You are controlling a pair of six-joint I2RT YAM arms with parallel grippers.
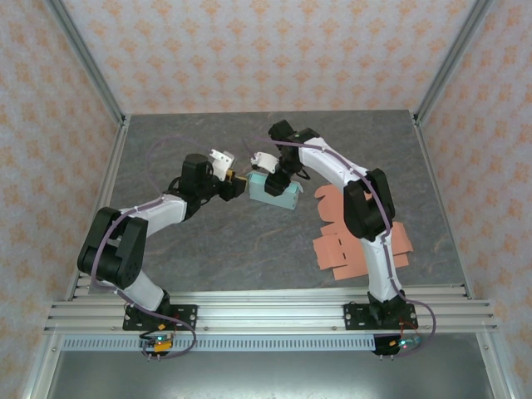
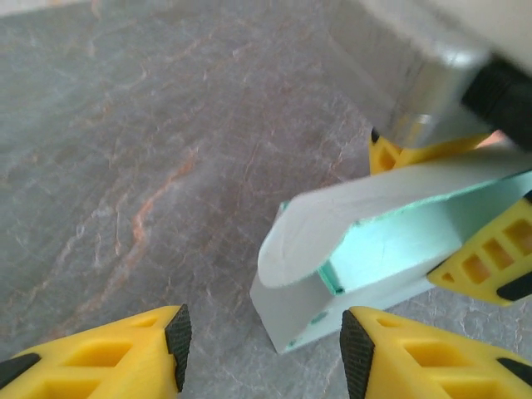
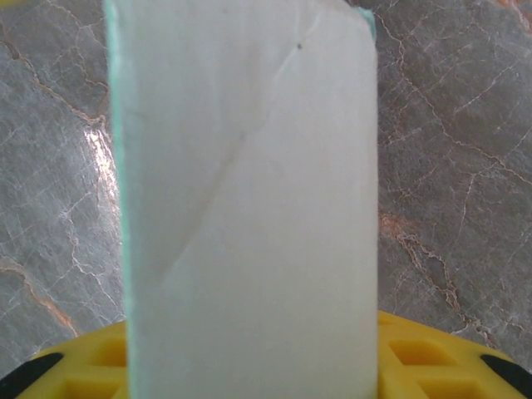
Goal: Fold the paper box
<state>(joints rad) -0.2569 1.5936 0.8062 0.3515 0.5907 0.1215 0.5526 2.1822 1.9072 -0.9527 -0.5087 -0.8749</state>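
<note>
Grey veined surface point(image 1: 208, 241) between patterned walls point(image 1: 249, 50), with the pale green paper box point(image 1: 273, 191) part-formed at its centre, near a pile of flat orange blanks point(image 1: 357, 245). Right fingers point(image 2: 486, 266) are clenched across the width of the box, while the left fingers point(image 2: 108, 357) stand released and spread just short of its curved end flap point(image 2: 307, 241). Likely fault: should the left fingers press that flap off-line or too hard, the thin card may crease away from its score, or twist in the single pinch so that the fold springs open.
</note>
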